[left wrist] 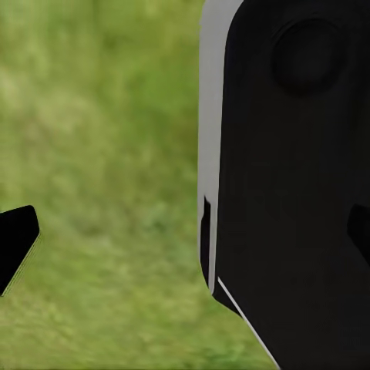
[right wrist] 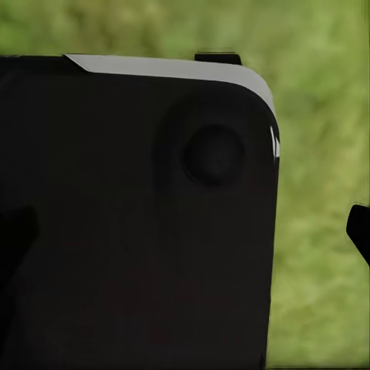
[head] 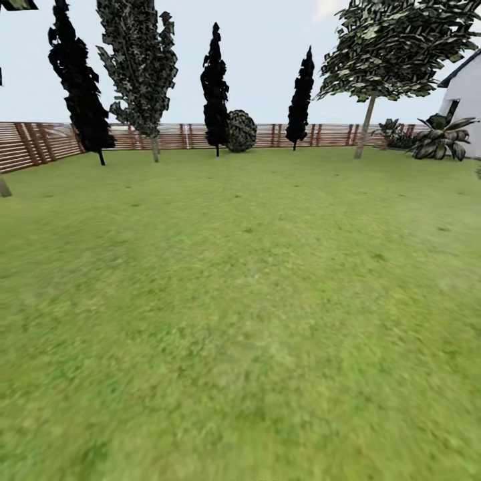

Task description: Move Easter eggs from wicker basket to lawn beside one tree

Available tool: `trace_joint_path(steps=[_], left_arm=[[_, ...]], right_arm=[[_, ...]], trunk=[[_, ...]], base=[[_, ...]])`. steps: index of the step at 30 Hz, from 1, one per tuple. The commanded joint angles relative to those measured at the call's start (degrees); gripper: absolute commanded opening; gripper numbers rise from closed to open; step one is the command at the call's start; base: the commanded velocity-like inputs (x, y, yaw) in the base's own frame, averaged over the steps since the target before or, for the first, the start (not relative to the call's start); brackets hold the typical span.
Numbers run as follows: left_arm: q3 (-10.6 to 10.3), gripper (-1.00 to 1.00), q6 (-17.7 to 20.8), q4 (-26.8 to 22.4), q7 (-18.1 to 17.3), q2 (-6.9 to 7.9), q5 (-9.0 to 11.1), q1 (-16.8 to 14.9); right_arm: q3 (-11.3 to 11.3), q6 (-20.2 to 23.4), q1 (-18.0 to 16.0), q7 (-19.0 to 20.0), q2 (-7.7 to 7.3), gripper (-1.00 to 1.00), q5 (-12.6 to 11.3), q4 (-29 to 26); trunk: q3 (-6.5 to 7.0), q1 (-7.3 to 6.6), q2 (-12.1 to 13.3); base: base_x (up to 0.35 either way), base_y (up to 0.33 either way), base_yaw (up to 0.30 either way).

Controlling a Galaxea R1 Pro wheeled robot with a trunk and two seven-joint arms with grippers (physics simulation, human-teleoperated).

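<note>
Five trees stand along the far edge of the lawn (head: pixel 240 300) in the head view, and they are recorded here from left to right. At far left a dark, narrow tree (head: pixel 80 87) rises in front of the brown slatted fence (head: pixel 40 143), its thin stem meeting the grass near the fence corner. Just beside it stands a taller tree with mottled grey-green foliage (head: pixel 139 63) and a pale trunk. Near the centre a slim black tree (head: pixel 214 87) stands with a round leafy bush (head: pixel 241 131) touching or overlapping its right side. Further right is another slim black tree (head: pixel 300 100), set apart from the bush. Right of that, a broad-canopied tree (head: pixel 394 47) leans on a straight, pale trunk (head: pixel 365 127). At the right edge, spiky low plants (head: pixel 442 137) sit before the corner of a white house (head: pixel 466 93). The grass is open, short and mottled green across the whole foreground. No egg or basket can be located in any view. In the left wrist view a large black body with a white edge (left wrist: pixel 293 193) hangs over blurred grass, with a small black tip (left wrist: pixel 15 239) at the side; finger state cannot be determined. In the right wrist view a similar black panel (right wrist: pixel 139 216) hangs over grass; finger state again cannot be determined.
</note>
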Motion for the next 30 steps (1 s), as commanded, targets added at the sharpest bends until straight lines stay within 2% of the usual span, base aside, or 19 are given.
trace_joint_path(steps=[1, 30], left_arm=[[0.00, 1.00, 0.00, 0.00, 0.00, 0.00, 0.00, 0.00], [-0.01, 1.00, 0.00, 0.00, 0.00, 0.00, 0.01, 0.00]], right_arm=[[-0.01, 0.01, 0.00, 0.00, 0.00, 1.00, 0.00, 0.00], [0.03, -0.04, 0.00, 0.00, 0.00, 1.00, 0.00, -0.03]], trunk=[[-0.05, 0.00, 0.00], [-1.27, 0.00, 0.00]], base=[[0.000, 0.000, -0.256], [0.000, 0.000, -0.260]])
